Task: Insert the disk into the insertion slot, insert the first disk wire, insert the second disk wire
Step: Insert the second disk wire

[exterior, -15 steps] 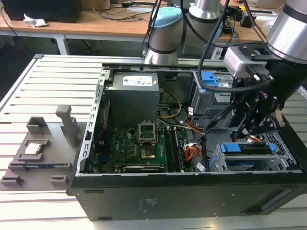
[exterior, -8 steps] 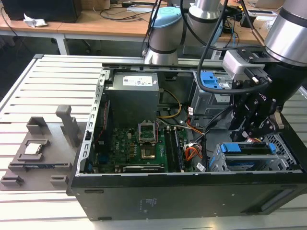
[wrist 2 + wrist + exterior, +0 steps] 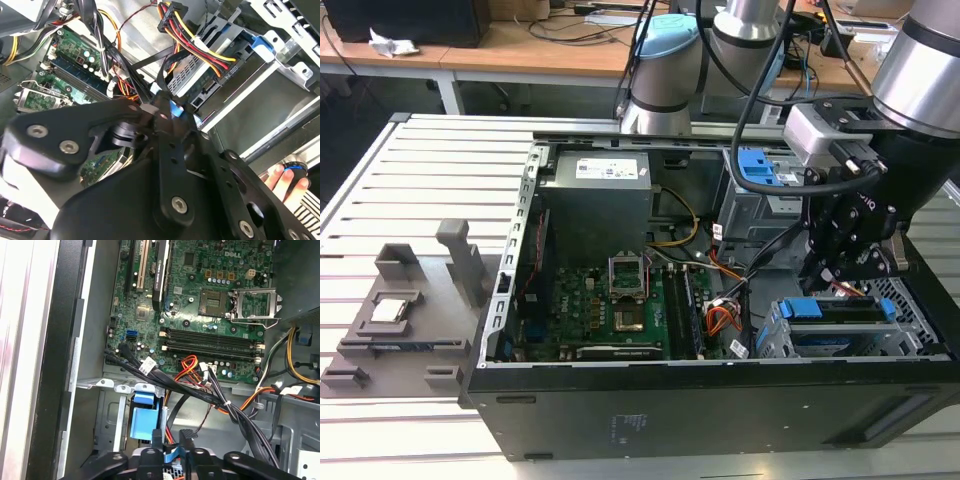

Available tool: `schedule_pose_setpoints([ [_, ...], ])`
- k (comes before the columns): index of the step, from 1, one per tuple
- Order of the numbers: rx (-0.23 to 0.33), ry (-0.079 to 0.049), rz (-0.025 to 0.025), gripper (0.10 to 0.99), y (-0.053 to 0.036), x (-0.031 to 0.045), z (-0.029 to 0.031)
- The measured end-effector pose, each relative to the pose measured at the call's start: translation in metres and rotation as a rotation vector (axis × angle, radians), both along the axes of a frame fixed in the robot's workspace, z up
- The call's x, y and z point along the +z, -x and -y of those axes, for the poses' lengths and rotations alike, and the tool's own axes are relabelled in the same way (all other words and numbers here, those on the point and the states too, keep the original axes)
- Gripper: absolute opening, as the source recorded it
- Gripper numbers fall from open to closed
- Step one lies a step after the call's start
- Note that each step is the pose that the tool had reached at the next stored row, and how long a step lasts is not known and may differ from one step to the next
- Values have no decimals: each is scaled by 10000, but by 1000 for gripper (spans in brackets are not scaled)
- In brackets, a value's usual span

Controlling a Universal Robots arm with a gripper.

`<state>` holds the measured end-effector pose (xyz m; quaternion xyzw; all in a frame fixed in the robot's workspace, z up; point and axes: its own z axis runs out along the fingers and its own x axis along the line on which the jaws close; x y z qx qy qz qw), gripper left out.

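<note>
Fingers: gripper [image 3: 162, 112] is closing on a thin black wire [image 3: 161, 80] with a blue tip. In the first wrist view, the gripper [image 3: 171, 442] shows that blue tip between the two fingers.
Under the fingers: the disk [image 3: 835, 325] lies flat in its blue bracket, right below the gripper [image 3: 828, 272]. It sits inside the slot [image 3: 772, 338], the low perforated cage.
Step one: looks done, since the disk is in the slot and nothing else holds it.
Wires: by my reading this is the wire stage. The wire's end hangs just above the disk's edge and is not yet seated.
Power plug: a black plug [image 3: 226, 74] on red, yellow and black leads lies just past the fingers, against the cage. I can't tell whether it is seated.
In the way: a bundle of black cables [image 3: 200, 394] crosses close beside the fingers, and orange leads [image 3: 720, 320] lie next to the slot, so it is crowded.
Hand: a person's hand [image 3: 287, 180] is outside the case, well away from the gripper.
Further off: the motherboard [image 3: 200, 305] is beyond the cables.
Further still: the power supply [image 3: 595, 200] is behind the motherboard.
Farthest: a grey tray [image 3: 400, 320] sits outside the case, well apart from the fingers.
</note>
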<state>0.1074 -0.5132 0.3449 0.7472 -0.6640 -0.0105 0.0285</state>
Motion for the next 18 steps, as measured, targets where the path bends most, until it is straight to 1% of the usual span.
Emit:
schedule_pose_setpoints([
  [1,0,2,-1,208,0,0,0],
  [11,0,19,0,208,0,0,0],
  [12,0,21,0,220,0,0,0],
  [13,0,24,0,282,0,0,0],
  [14,0,29,-1,282,0,0,3],
  [15,0,50,0,282,0,-1,7],
  [18,0,251,0,282,0,0,14],
])
